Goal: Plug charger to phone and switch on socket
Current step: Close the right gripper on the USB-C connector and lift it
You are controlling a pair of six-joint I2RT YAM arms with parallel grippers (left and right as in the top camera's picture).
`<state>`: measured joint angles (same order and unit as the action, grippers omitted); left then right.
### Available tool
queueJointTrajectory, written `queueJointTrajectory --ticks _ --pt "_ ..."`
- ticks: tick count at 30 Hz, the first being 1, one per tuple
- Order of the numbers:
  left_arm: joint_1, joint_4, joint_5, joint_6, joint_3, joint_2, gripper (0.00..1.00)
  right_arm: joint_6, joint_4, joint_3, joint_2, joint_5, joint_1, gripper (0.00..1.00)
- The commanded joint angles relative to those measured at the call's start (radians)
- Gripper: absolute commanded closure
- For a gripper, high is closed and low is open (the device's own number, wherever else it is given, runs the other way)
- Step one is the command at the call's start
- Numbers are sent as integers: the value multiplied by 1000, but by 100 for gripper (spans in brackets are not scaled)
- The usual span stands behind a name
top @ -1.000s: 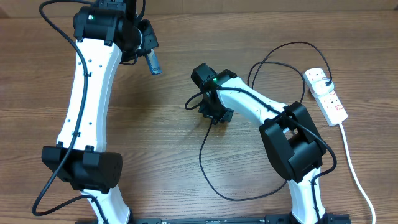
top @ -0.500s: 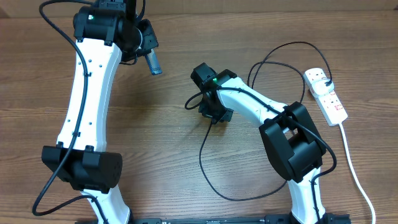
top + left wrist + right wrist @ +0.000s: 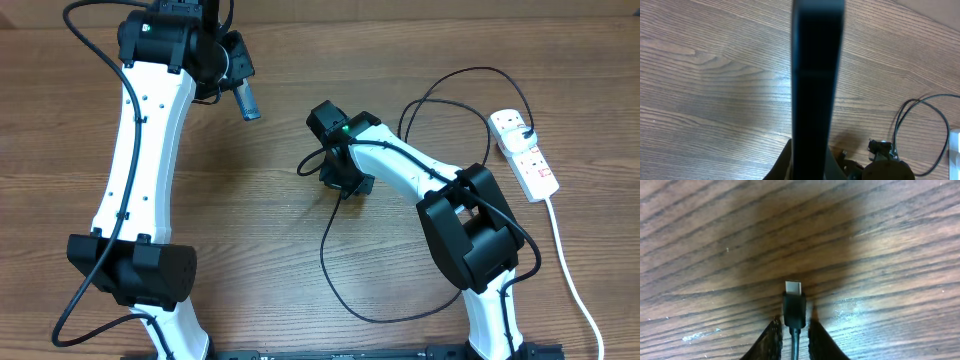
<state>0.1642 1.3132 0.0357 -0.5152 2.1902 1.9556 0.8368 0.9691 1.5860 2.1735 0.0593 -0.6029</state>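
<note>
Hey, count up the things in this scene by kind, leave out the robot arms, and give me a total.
Phone: 1
Black charger cable: 1
White power strip: 1
Total: 3

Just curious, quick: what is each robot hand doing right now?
Left gripper: closed on the phone.
Right gripper: straddles the charger tip; grip cannot be told.
</note>
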Motion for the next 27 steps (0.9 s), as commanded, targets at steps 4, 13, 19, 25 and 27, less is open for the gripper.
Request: queueJointTrajectory --ticks 4,13,19,25,27 --pt "5 -6 -13 22 4 3 96 -3 -7 -16 66 30 11 84" --pt "5 -5 -13 22 4 3 96 -3 2 -16 66 29 11 85" --pt "5 -5 -13 22 4 3 96 -3 16 -16 66 26 11 82" --pt "5 -5 -13 21 4 3 96 -3 29 -16 66 25 11 85" --pt "5 -5 -13 22 4 3 96 1 28 -16 66 24 11 85"
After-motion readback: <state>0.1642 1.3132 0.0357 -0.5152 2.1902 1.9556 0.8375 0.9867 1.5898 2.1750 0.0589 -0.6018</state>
